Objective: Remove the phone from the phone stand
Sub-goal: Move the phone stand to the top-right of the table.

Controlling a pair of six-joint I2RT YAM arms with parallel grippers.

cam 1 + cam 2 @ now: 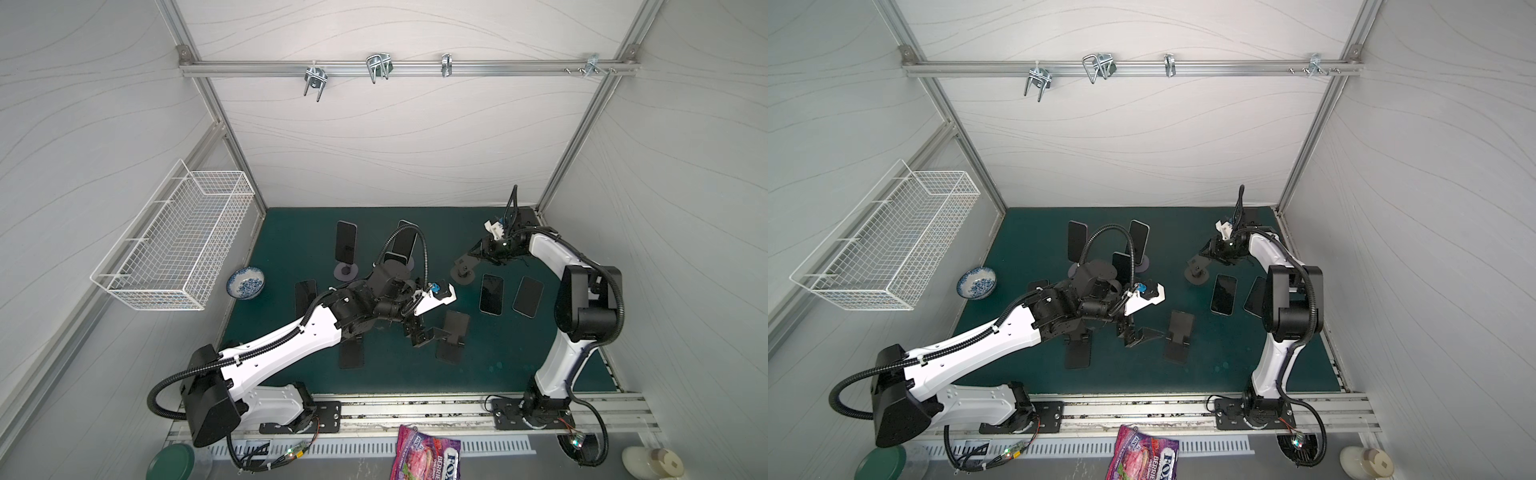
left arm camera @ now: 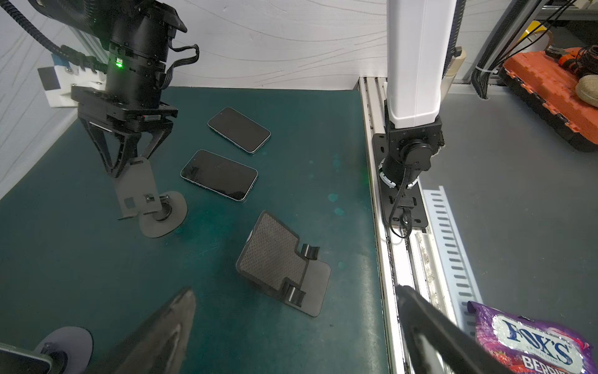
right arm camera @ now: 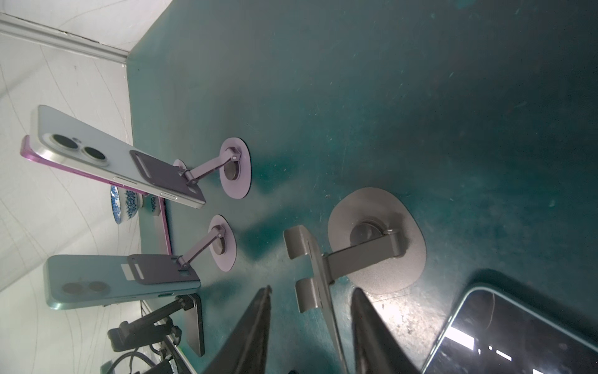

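A patterned bowl sits at the left edge of the green bench. Past it, the left propped phone and the right propped phone each rest upright on a stand. The left pincer hangs released beside a folding stand. The right pincer straddles the plate of the bare stand, unclenched, gaps showing. Just right of it, a flat phone and a second flat phone lie on the bench.
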